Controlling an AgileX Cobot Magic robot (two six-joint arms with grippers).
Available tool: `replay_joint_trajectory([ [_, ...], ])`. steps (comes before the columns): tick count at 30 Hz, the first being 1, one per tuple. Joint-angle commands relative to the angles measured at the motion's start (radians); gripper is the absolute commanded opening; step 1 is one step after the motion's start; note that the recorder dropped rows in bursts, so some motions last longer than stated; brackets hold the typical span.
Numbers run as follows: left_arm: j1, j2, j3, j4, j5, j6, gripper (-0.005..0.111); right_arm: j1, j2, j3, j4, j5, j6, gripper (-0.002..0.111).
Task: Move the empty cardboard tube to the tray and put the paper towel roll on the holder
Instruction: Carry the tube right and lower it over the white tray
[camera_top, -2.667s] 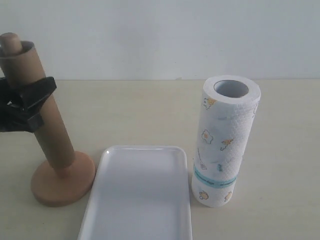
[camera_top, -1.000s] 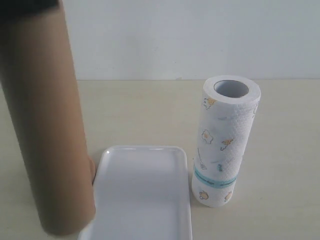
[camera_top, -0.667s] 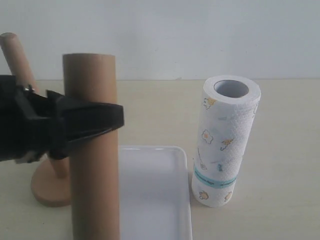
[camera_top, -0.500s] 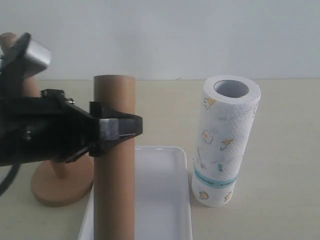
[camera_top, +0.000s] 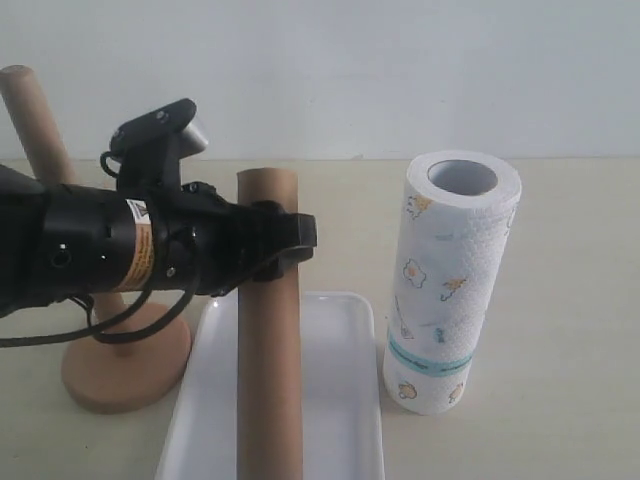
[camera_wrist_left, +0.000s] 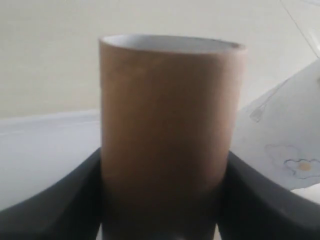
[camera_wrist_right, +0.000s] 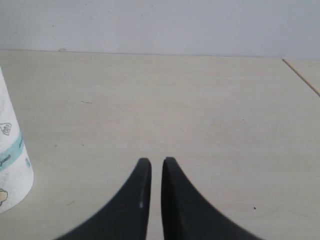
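Observation:
The brown cardboard tube (camera_top: 270, 340) stands upright over the white tray (camera_top: 345, 400), its lower end cut off by the frame edge. My left gripper (camera_top: 285, 235) is shut on the tube near its top; the left wrist view shows the tube (camera_wrist_left: 167, 115) filling the gap between both dark fingers. The wooden holder (camera_top: 120, 355) stands at the left with its dowel (camera_top: 30, 115) bare. The paper towel roll (camera_top: 450, 285) stands upright right of the tray. My right gripper (camera_wrist_right: 153, 162) is shut and empty above bare table, with the roll (camera_wrist_right: 10, 160) off to one side.
A pale wall runs behind the table. The left arm's black body (camera_top: 110, 250) reaches across in front of the holder's dowel. A table edge (camera_wrist_right: 302, 75) shows in the right wrist view.
The left gripper lifted the tube off the holder's dowel and has carried it rightward, from the far left to over the tray. The roll and the holder have stayed put.

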Motion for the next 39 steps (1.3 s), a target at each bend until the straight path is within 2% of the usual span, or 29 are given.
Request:
replay_joint_trajectory([
  [1,0.035,0.057,-0.006,-0.056,-0.085,-0.008,0.004,-0.002,-0.005,-0.001,-0.005,-0.004,0.000,0.008],
  [10,0.117,0.067,-0.006,-0.113,-0.252,-0.008,0.004,-0.002,-0.005,-0.001,-0.005,-0.004,0.000,0.008],
  [18,0.117,0.095,-0.006,-0.098,-0.206,-0.008,0.004,-0.002,-0.005,-0.001,-0.005,-0.004,0.000,0.008],
  [34,0.117,0.130,-0.006,-0.098,-0.239,-0.008,0.004,-0.002,-0.005,-0.001,-0.005,-0.004,0.000,0.008],
  [37,0.117,0.130,-0.006,-0.096,-0.250,-0.008,0.014,-0.002,-0.005,-0.001,-0.005,-0.004,0.000,0.008],
  [39,0.117,0.130,-0.006,-0.096,-0.250,-0.008,0.028,-0.002,-0.005,-0.001,-0.005,-0.004,0.000,0.008],
])
